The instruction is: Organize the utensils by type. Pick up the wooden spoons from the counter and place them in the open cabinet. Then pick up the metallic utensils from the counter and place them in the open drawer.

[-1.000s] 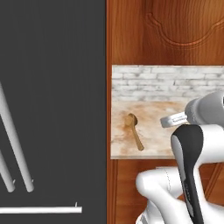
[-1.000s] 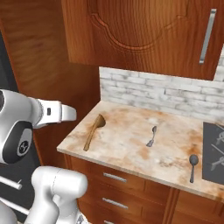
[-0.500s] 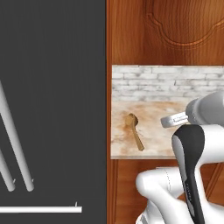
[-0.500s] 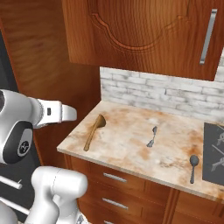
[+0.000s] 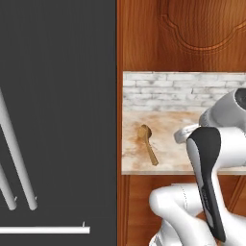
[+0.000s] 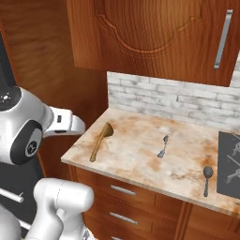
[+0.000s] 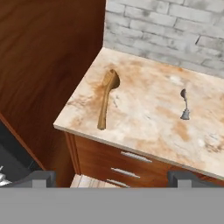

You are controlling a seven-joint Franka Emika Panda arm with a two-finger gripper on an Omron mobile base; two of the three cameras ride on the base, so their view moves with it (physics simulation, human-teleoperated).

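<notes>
Only the arm has visibly moved. At left of centre on the counter (image 7: 144, 127) lies the wooden spoon (image 7: 107, 98). Approach is in hand; the gripper (image 7: 111, 178), apparently open and empty, must descend.

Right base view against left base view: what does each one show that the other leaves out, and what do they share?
Right base view alone: a small metal utensil mid-counter, a dark spoon near the front edge beside a dark stovetop, the drawer fronts under the counter, and the cabinet's metal handle.

Left base view alone: a broad view of the dark panel on the left with pale slanted bars.

Both: the wooden spoon lying flat near the counter's left end, the marbled counter, the brick backsplash, the shut wooden cabinet door above, and the robot's white arm.
</notes>
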